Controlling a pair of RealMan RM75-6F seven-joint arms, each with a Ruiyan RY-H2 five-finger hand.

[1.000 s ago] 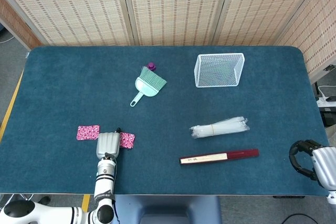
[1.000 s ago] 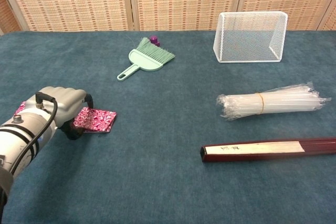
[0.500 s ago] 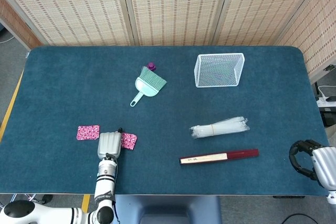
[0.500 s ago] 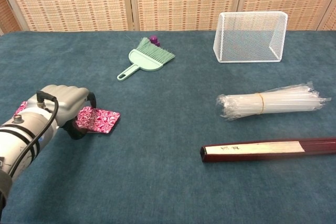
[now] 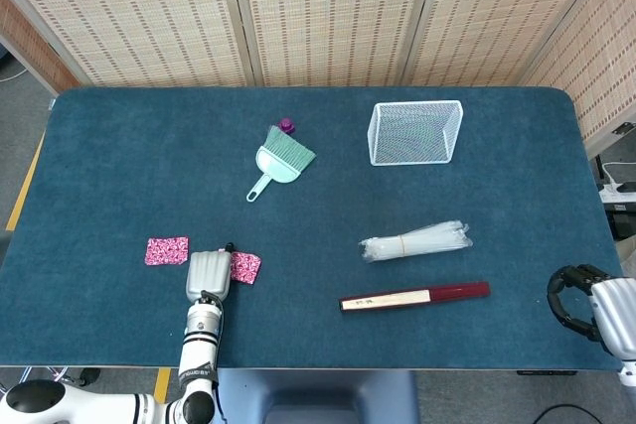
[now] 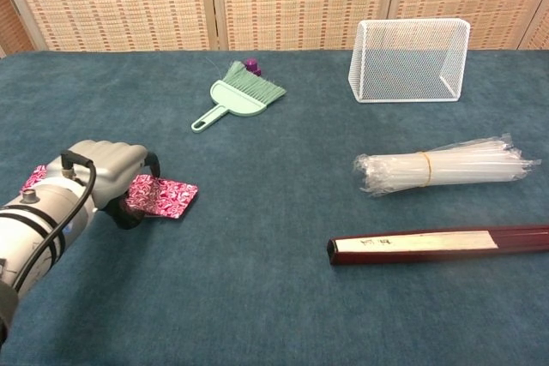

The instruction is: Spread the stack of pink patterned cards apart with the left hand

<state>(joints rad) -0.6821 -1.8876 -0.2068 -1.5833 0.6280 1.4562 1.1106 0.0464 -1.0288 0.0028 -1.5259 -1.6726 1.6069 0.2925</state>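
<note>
The pink patterned cards lie in two parts near the table's front left. One part [image 5: 167,250] [image 6: 34,177] lies to the left of my left hand. The other part [image 5: 244,266] [image 6: 166,197] sticks out to its right. My left hand [image 5: 208,275] [image 6: 105,176] sits between them, knuckles up and fingers curled down onto the right-hand cards, gripping their near edge. The hand hides whatever cards lie under it. My right hand [image 5: 586,307] hangs at the table's front right corner, fingers curled in, holding nothing.
A green dustpan brush [image 5: 278,161] [image 6: 236,98] lies at mid-table and a white wire basket [image 5: 415,132] [image 6: 409,59] stands behind it to the right. A bundle of clear straws [image 5: 414,241] [image 6: 442,165] and a dark red closed fan [image 5: 414,296] [image 6: 437,244] lie front right.
My left hand has slid slightly to the right, dragging the right-hand cards further from the left part. The right hand has not moved.
</note>
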